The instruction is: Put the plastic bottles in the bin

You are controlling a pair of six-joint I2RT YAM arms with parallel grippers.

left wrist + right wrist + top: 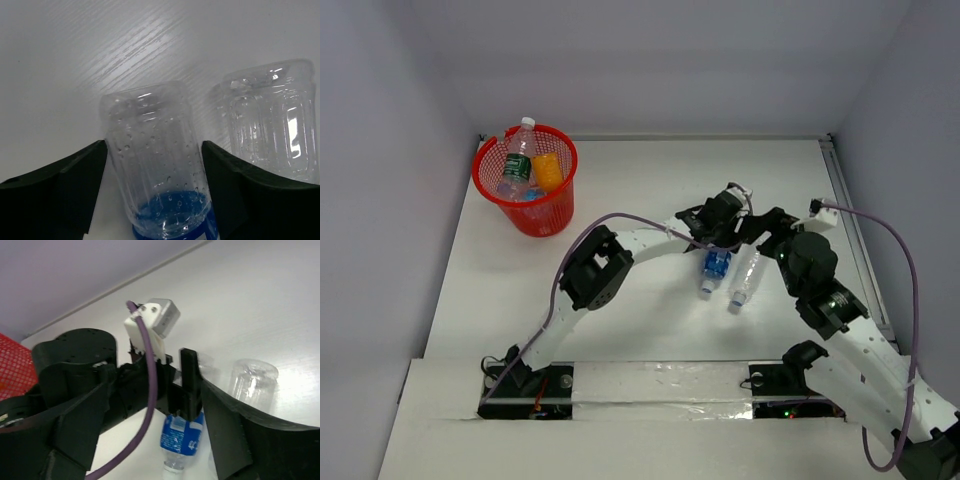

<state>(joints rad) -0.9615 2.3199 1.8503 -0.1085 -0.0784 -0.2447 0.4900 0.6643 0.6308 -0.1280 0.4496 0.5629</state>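
Observation:
Two plastic bottles lie side by side mid-table. One is clear with a blue label (715, 266) (150, 125) (182, 437), the other plain clear (744, 279) (272, 130) (252, 382). My left gripper (717, 245) (154, 146) straddles the blue-labelled bottle's base end, with a fingertip against each side. My right gripper (760, 235) (155, 386) hovers just right of it, open and holding nothing. The red mesh bin (526, 180) (12, 365) stands at the far left. It holds a green-labelled bottle (518, 160), an orange bottle (548, 172) and something blue.
Both arms meet closely over the two bottles, and the left wrist's purple cable (147, 390) hangs between my right fingers. Walls close the table at the back and both sides. A metal rail (850, 220) runs along the right edge.

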